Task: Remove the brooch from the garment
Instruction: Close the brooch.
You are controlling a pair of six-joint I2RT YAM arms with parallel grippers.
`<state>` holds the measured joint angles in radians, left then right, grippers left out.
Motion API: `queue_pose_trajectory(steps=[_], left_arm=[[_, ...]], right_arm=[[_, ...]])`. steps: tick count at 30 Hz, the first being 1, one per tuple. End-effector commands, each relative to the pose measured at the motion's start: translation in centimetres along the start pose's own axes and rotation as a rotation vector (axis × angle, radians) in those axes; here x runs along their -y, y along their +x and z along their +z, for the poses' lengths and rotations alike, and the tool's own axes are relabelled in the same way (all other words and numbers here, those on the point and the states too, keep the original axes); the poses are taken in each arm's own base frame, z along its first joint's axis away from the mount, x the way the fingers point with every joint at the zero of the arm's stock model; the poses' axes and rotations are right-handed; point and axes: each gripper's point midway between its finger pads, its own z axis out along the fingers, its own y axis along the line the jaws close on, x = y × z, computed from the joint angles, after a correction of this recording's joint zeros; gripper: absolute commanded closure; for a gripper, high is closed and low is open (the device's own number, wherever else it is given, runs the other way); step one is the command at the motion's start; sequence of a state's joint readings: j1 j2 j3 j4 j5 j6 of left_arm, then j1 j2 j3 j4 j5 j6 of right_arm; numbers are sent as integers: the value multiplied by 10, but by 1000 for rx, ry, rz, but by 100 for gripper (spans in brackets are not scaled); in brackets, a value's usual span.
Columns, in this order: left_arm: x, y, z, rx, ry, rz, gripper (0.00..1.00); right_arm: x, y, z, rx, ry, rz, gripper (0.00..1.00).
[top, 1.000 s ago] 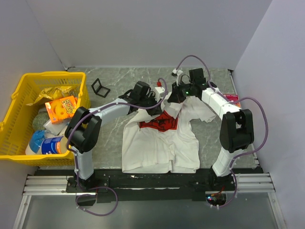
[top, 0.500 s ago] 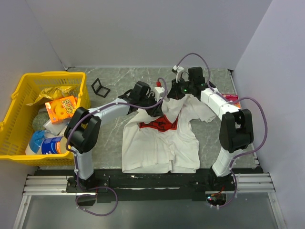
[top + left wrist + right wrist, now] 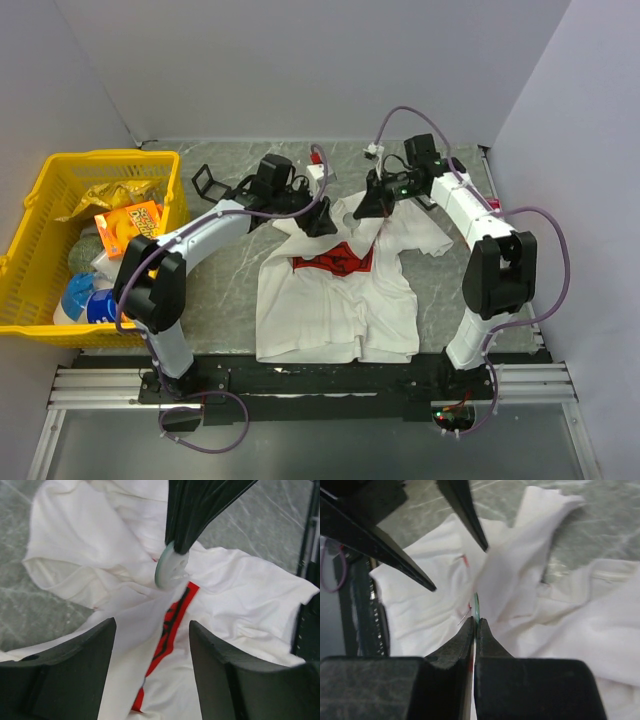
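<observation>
From above, only the broad lie of things: white garment (image 3: 335,310) spread on the grey worktop (image 3: 225,290), red print (image 3: 335,262) face up, collar end bunched and raised toward the right hand (image 3: 370,206); brooch too small to make out there. From the left wrist, left hand (image 3: 152,629) wide open and holding nothing, poised over the print, and just beyond it the brooch (image 3: 169,571) — a pale round disc — nipped at its top edge by dark fingers (image 3: 192,515). From the right wrist, right hand clamped shut on that disc, seen edge-on, thin pin (image 3: 464,617) jutting beside it, white cloth touching — pinned through or free, impossible to tell.
</observation>
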<state>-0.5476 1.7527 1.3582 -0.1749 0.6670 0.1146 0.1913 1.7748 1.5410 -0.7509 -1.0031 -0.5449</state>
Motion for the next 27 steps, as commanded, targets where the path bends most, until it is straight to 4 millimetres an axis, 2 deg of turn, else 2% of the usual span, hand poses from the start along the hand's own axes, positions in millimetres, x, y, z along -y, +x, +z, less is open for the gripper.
queue_pose_trajectory(steps=[1, 4, 8, 13, 15, 27], left_arm=[[41, -26, -12, 38, 167, 95, 32], [54, -26, -16, 32, 213, 121, 31], [56, -24, -18, 28, 220, 127, 32], [56, -22, -16, 24, 235, 122, 40], [56, -23, -15, 25, 237, 123, 47], [59, -23, -16, 30, 251, 106, 48]], right_arm=[[-54, -16, 2, 9, -164, -122, 100], [-61, -18, 7, 4, -188, -129, 100], [-64, -16, 8, 1, -206, -128, 100], [-62, -15, 10, -2, -202, -122, 100], [-61, -14, 11, -6, -202, -123, 100], [-59, -10, 14, -13, -199, -116, 100]])
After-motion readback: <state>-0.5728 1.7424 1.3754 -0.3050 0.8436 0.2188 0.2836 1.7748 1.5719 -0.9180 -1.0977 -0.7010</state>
